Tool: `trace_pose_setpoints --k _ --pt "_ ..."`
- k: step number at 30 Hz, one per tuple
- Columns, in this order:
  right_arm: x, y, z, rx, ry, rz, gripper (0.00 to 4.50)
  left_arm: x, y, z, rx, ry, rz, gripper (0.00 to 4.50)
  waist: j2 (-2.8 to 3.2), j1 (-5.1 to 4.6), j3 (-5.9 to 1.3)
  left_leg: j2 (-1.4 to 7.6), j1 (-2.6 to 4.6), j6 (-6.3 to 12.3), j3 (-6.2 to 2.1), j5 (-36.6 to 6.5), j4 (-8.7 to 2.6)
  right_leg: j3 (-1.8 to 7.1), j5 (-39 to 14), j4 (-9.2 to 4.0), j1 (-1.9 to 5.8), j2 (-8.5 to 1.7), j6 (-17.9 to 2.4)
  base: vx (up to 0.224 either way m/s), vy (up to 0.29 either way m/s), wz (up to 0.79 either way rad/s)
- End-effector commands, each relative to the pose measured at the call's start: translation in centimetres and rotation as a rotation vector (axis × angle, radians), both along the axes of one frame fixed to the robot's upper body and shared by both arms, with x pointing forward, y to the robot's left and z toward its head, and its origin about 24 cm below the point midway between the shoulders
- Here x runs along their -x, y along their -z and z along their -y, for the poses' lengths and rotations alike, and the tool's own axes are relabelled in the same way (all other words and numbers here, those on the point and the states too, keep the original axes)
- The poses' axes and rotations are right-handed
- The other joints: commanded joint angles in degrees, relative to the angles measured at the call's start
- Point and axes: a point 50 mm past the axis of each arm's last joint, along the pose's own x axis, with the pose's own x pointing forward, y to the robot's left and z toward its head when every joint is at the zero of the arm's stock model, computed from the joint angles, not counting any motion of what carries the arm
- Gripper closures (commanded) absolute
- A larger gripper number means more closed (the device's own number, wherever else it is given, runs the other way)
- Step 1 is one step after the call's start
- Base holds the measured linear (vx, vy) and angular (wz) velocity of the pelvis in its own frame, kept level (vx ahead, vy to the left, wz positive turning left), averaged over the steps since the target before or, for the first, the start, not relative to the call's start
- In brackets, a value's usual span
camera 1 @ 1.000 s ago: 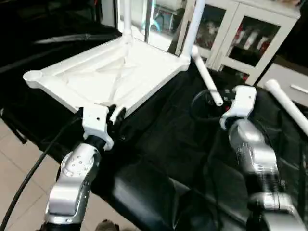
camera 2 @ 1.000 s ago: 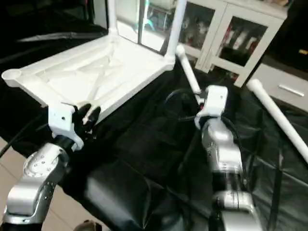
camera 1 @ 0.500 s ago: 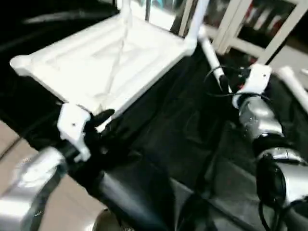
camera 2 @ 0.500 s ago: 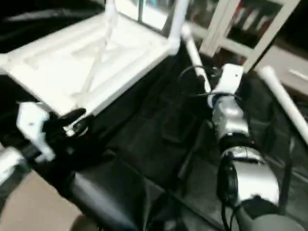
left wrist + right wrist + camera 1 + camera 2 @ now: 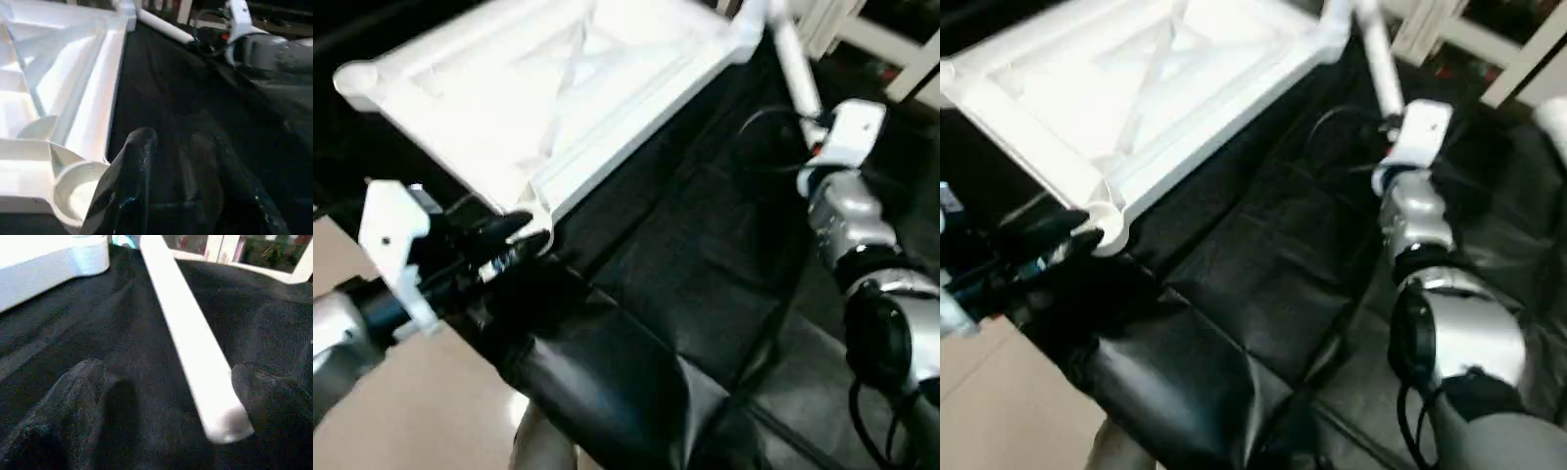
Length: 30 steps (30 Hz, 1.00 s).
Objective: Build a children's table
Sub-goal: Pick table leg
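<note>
Straddling a loose leg (image 5: 195, 357), right tool (image 5: 166, 396) spread wide

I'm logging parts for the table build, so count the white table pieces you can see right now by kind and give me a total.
Tabletop: 1
Loose legs lying on the black cover: 2
Total: at least 3 white pieces clearly visible.

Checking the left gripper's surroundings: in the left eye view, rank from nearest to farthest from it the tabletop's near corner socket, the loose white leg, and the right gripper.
1. Round corner socket of the white ribbed plastic tabletop, just beyond the left gripper.
2. Right gripper, across the black cloth.
3. Loose white tube leg, beyond it; close call.
</note>
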Motion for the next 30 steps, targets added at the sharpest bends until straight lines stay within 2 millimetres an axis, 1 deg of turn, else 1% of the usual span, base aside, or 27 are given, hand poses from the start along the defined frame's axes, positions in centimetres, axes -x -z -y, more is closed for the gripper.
trace_pose_setpoints --k 1,2,3,4,6,8,10,13,14,16,17,19,21,24,25,27,30 --pt "0.2 -0.3 1.1 -0.035 0.049 0.022 0.0 0.7 -0.1 0.2 -0.007 0.006 -0.002 2.96 0.67 0.38 -4.98 -0.31 2.49 3.32 0.27 3.2 -2.54 1.38 18.3 -1.02 3.43 -1.59 -15.2 0.0 0.0 0.0" --pt "0.2 -0.5 1.3 -0.042 0.054 0.028 0.0 0.8 -0.2 0.2 -0.01 0.007 -0.005 2.96 0.54 0.28 -4.69 -0.48 2.02 3.93 0.26 5.7 -2.31 1.23 22.5 -0.63 3.43 -1.26 -15.4 0.0 0.0 0.0" --pt "0.2 -0.7 1.4 -0.05 0.057 0.035 0.0 0.8 -0.2 0.2 -0.009 0.009 -0.011 2.96 0.6 0.4 -4.43 -0.43 2.09 3.95 0.33 4.8 -2.36 1.23 22.4 -0.8 3.37 -1.43 -15.3 0.0 0.0 0.0" --pt "0.2 -0.8 1.5 -0.051 0.059 0.038 0.0 0.9 -0.3 0.1 -0.014 0.007 -0.017 2.96 0.57 0.4 -4.28 -0.37 2.03 3.86 0.31 3.8 -2.47 1.25 21.6 -0.87 3.47 -1.59 -15.2 0.0 0.0 0.0" --pt "0.1 -1.2 1.7 -0.04 0.059 0.041 0.0 0.8 -0.4 -0.1 -0.026 -0.001 -0.022 2.96 0.46 0.55 -3.84 -0.24 2.07 2.96 0.19 0.2 -2.91 1.27 16.4 -1.38 3.75 -1.99 -14.8 0.0 0.0 0.0" --pt "0.1 -1.2 1.7 -0.04 0.058 0.04 0.0 0.8 -0.4 -0.1 -0.025 -0.005 -0.025 2.96 0.56 0.75 -3.54 -0.11 2.22 2.45 0.15 -1.1 -3.04 1.33 13.5 -1.58 3.65 -2.18 -14.7 0.0 0.0 0.0" --pt "0.0 -1.4 1.6 -0.043 0.044 0.037 0.0 0.8 -0.5 -0.3 -0.034 -0.005 -0.037 2.96 0.73 0.82 -3.39 -0.13 2.2 1.98 0.1 -1.3 -3.08 1.29 12.5 -1.59 3.65 -2.22 -14.8 0.0 0.0 0.0" --pt "0.0 -1.0 1.6 -0.083 0.028 0.011 0.0 1.1 -0.6 -0.3 -0.047 -0.001 -0.056 2.96 0.61 0.8 -3.11 -0.15 2.1 1.78 0.04 -1.5 -3.13 1.43 12.3 -1.67 3.77 -2.29 -15.0 0.0 0.0 0.0" --pt "0.0 -0.9 1.6 -0.086 0.026 0.004 0.0 1.1 -0.6 -0.3 -0.05 0.002 -0.059 2.96 0.8 0.88 -3.17 -0.18 2.17 1.8 -0.01 -0.9 -3.07 1.37 13.1 -1.57 3.73 -2.2 -15.0 0.0 0.0 0.0" --pt "0.0 -0.6 1.5 -0.093 0.007 -0.018 0.0 1.5 -0.6 0.0 -0.047 0.036 -0.084 2.96 0.78 0.93 -3.11 -0.24 2.18 1.85 -0.02 -0.5 -3.01 1.35 13.7 -1.52 3.7 -2.11 -15.0 0.0 0.0 0.0" --pt "0.0 -0.5 1.5 -0.094 -0.001 -0.022 0.0 1.6 -0.6 0.1 -0.042 0.054 -0.092 2.96 0.89 1.05 -3.15 -0.23 2.21 1.6 -0.03 -0.4 -3.0 1.35 14.2 -1.49 3.67 -2.07 -15.3 0.0 0.0 0.0" --pt "0.0 -0.5 1.4 -0.095 -0.017 -0.026 0.0 1.9 -0.6 0.4 -0.033 0.083 -0.101 2.96 0.89 1.18 -3.18 -0.2 2.22 1.26 -0.01 -0.6 -2.97 1.36 14.8 -1.45 3.67 -2.02 -15.8 0.0 0.0 0.0" --pt "0.0 -0.5 1.4 -0.094 -0.024 -0.028 0.3 2.0 -0.6 0.5 -0.03 0.094 -0.104 2.87 0.86 1.27 -3.1 -0.19 2.19 1.18 0.01 -1.0 -3.0 1.37 14.6 -1.49 3.68 -2.05 -15.8 0.0 0.0 0.0" --pt "0.1 -0.6 1.8 -0.059 -0.006 -0.036 0.49 2.6 -0.7 1.1 -0.02 0.164 -0.124 2.87 0.67 1.35 -3.14 -0.23 2.17 0.54 -0.02 -1.6 -3.09 1.37 13.2 -1.61 3.8 -2.15 -15.2 0.0 0.0 0.0" --pt "0.1 -0.7 2.0 -0.051 0.007 -0.04 0.7 2.8 -0.7 1.3 -0.019 0.191 -0.13 2.87 0.66 1.41 -3.16 -0.26 2.23 0.29 -0.06 -1.2 -3.09 1.37 13.0 -1.59 3.82 -2.16 -14.9 0.0 0.0 0.0" --pt "0.1 -0.7 2.1 -0.049 0.013 -0.042 0.7 2.9 -0.7 1.4 -0.019 0.202 -0.134 2.87 0.64 1.38 -3.18 -0.31 2.21 0.08 -0.01 -0.9 -3.05 1.38 13.3 -1.59 3.78 -2.06 -14.7 0.0 0.0 0.0" --pt "0.2 -0.6 2.2 -0.061 0.023 -0.047 1.03 3.2 -0.6 1.6 -0.025 0.215 -0.145 2.87 0.58 1.29 -3.22 -0.39 2.1 -0.06 -0.02 -0.7 -3.03 1.41 14.1 -1.53 3.92 -2.06 -14.0 0.0 0.0 0.0"
